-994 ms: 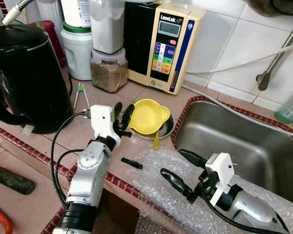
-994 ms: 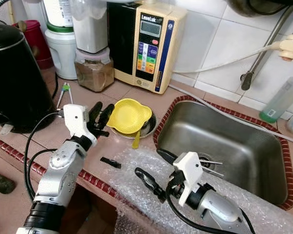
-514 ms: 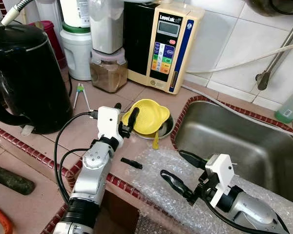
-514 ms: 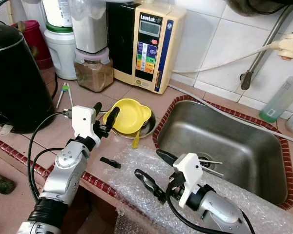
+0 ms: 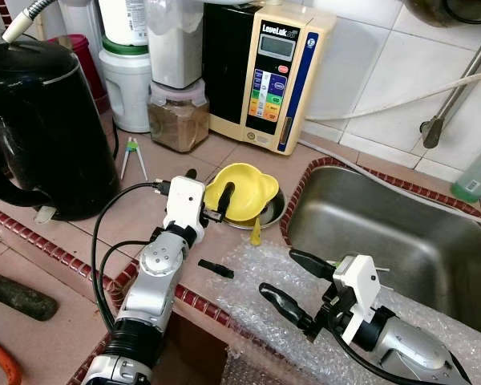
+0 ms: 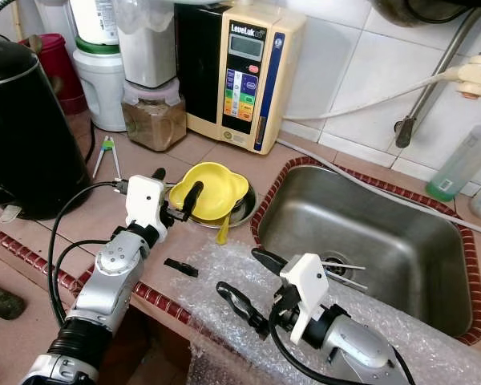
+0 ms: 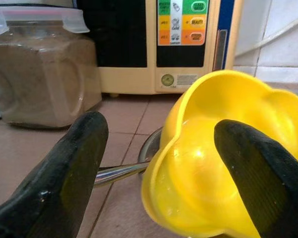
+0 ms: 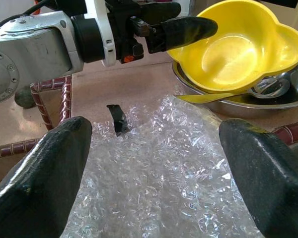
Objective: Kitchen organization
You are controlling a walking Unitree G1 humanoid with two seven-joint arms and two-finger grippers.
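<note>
Nearest, over the bubble wrap (image 5: 264, 301) at the counter's front edge: right gripper (image 5: 290, 277), fingers spread wide, holding nothing, pointing toward the bowl but well short of it. Just beyond the wrap's left corner, on bare tile: small black piece (image 5: 216, 268), lying loose, touching neither arm.

Further in, the one that counts: left gripper (image 5: 207, 195), fingers parted and straddling the near rim of the yellow bowl (image 5: 242, 191). One finger (image 7: 64, 173) outside the wall on the tile side, the other (image 7: 260, 173) inside the cavity. Not closed on the rim yet, as far as can be judged. Bowl straight ahead of this gripper, plainly nearer to the left arm than the right.

Bowl tilted, resting in a shallow steel dish (image 5: 268, 212) with a yellow spoon (image 5: 256, 233) and a metal utensil handle poking out below. Likely snag there if the bowl gets dragged instead of lifted.

Room to move: sink (image 5: 385, 241) immediately to the right past the red tile border; open tile to the left, up to the black kettle (image 5: 40, 128). Farther back, tight quarters: spice jar (image 5: 178, 120) and water ioniser (image 5: 268, 76) against the wall, so safest exit looks to be up and back toward the front.
</note>
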